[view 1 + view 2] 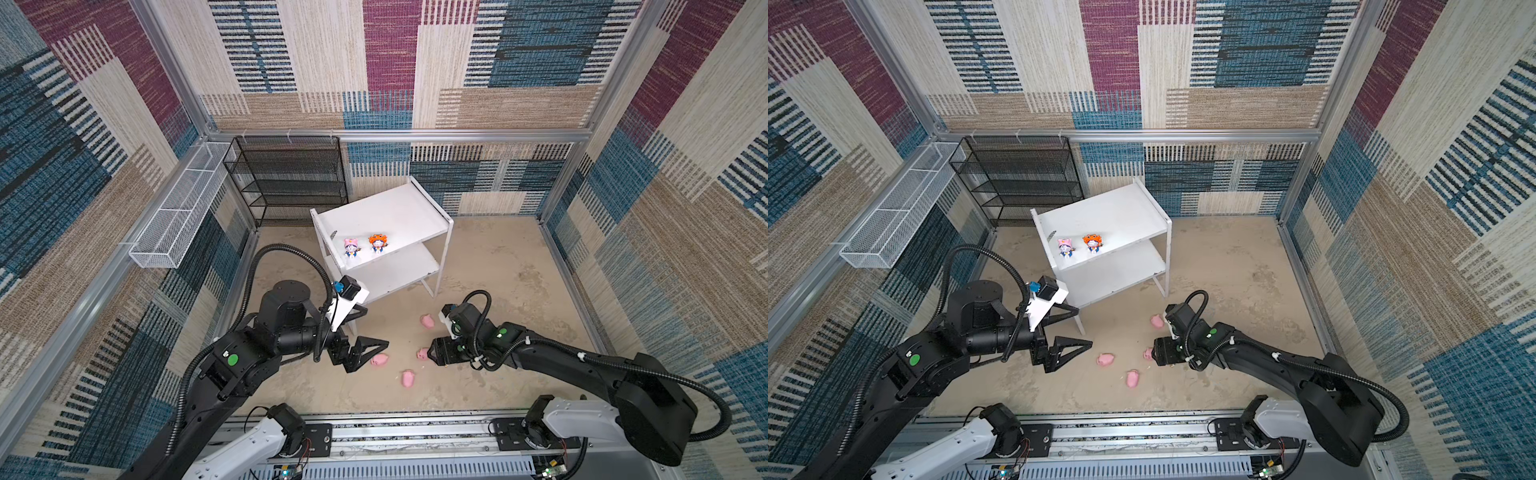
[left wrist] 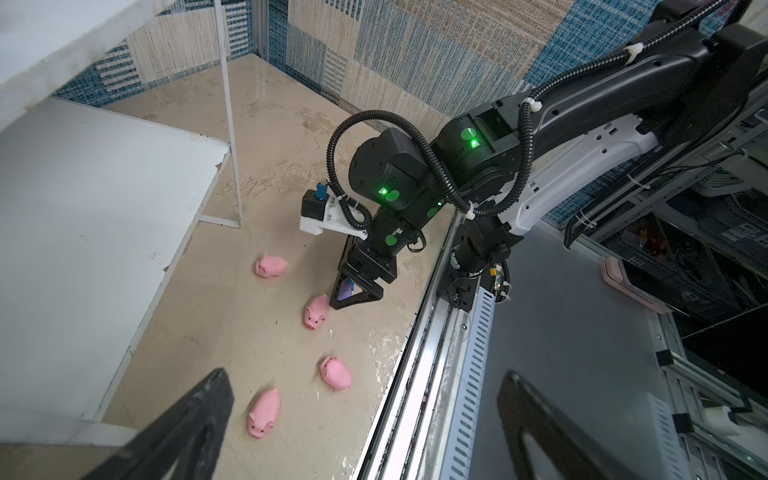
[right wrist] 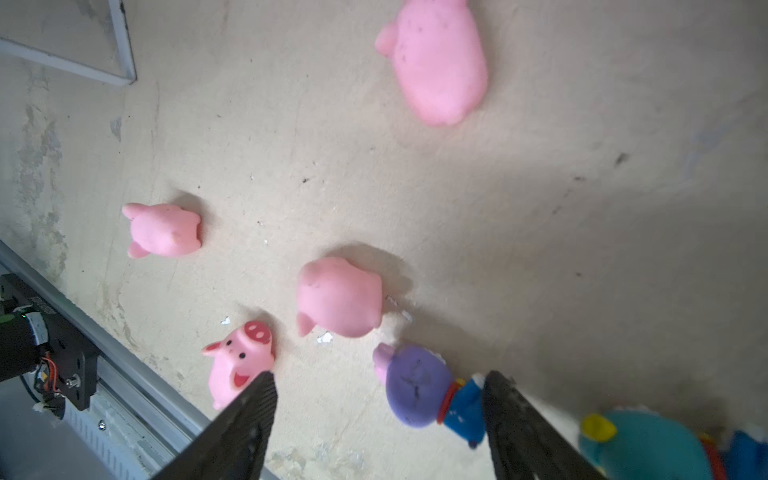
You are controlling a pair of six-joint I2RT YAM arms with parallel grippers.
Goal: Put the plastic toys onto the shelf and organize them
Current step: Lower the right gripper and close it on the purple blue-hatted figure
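- left arm (image 1: 249,353) comes in from the near edge on the left in both top views, elbow bent, forearm running toward the middle
- left gripper (image 1: 377,327) roughly level, tips pointing toward the middle, jaws spread wide
- left wrist view: both of its fingers (image 2: 199,415) frame the shot, far apart
- right arm (image 1: 561,357) stretched out low from the near right corner, forearm angled to the middle
- right gripper (image 1: 432,354) down low, tips pointing left
- right wrist view: right gripper (image 3: 380,375) jaws apart, not closed
- the two grippers face each other, clearly apart
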